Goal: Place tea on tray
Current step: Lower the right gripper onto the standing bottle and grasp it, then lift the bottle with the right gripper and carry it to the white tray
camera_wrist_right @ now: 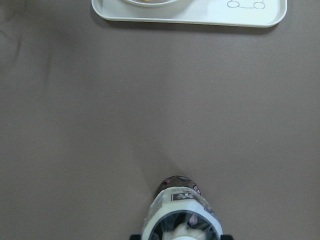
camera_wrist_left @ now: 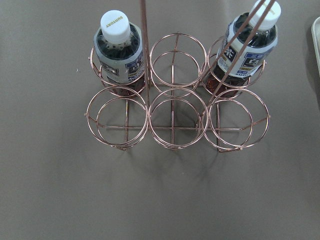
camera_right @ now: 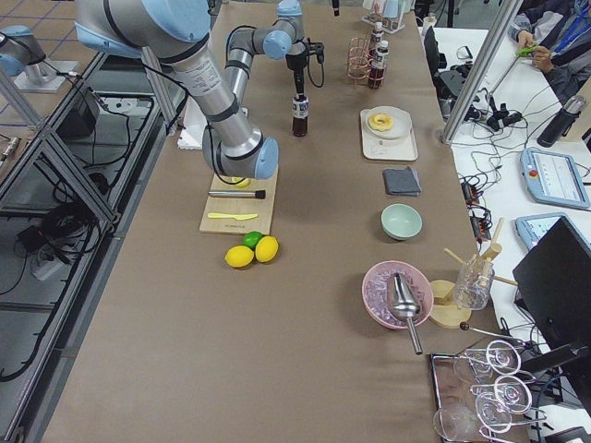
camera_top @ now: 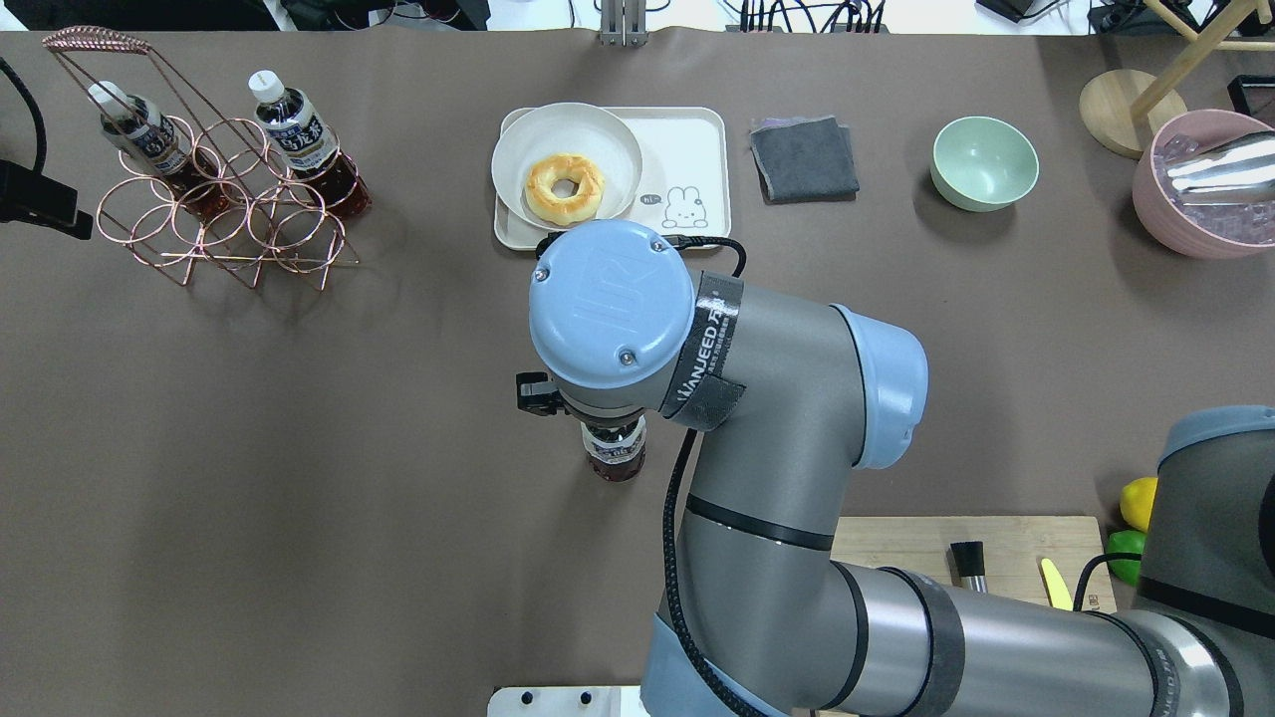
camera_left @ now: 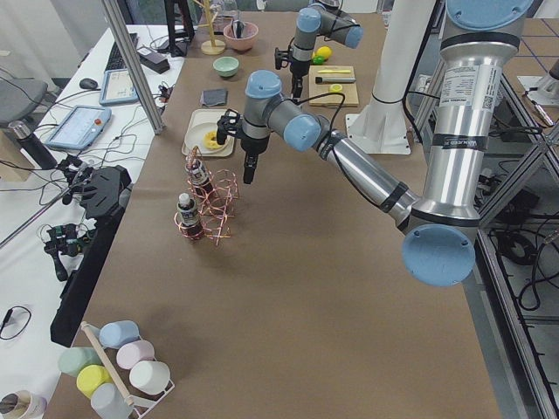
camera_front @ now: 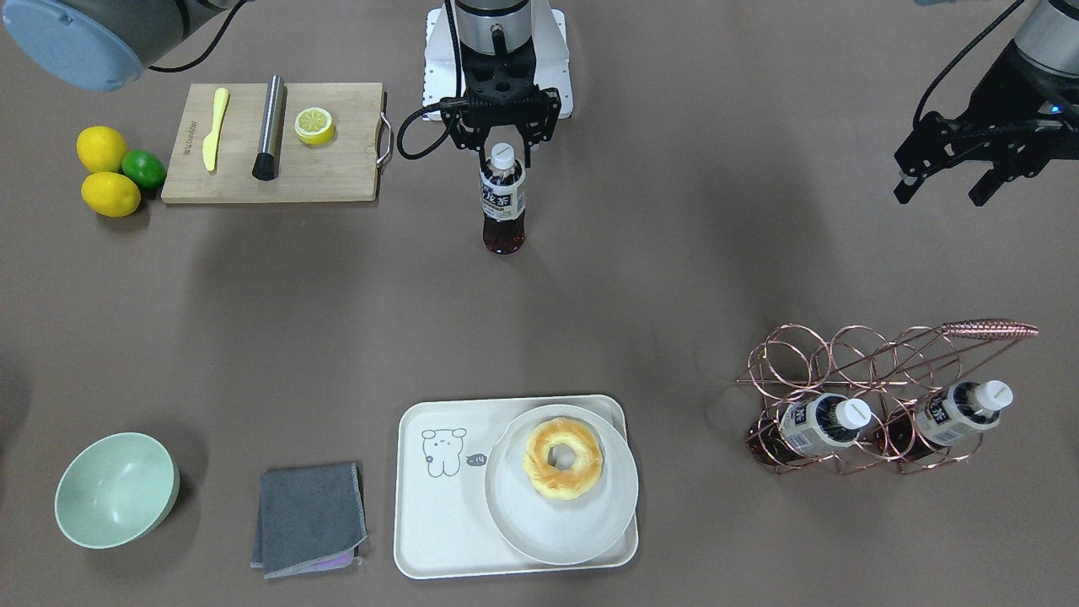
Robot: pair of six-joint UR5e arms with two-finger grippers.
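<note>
One tea bottle (camera_front: pixel 503 198) stands upright on the brown table, far from the cream tray (camera_front: pixel 438 523). It also shows in the overhead view (camera_top: pixel 615 453) and the right wrist view (camera_wrist_right: pixel 182 215). My right gripper (camera_front: pixel 504 145) is closing, with its fingers on either side of the bottle's white cap. Two more tea bottles (camera_front: pixel 822 421) (camera_front: pixel 961 409) sit in the copper wire rack (camera_front: pixel 851 362). My left gripper (camera_front: pixel 942 187) is open and empty, held above the table near the rack. The tray (camera_top: pixel 697 149) holds a round plate (camera_front: pixel 590 539) with a doughnut (camera_front: pixel 563 459) on it.
A wooden cutting board (camera_front: pixel 337 181) carries a yellow knife, a metal cylinder and a lemon half. Two lemons and a lime (camera_front: pixel 146 170) lie beside it. A green bowl (camera_front: pixel 116 489) and a grey cloth (camera_front: pixel 310 518) lie beside the tray.
</note>
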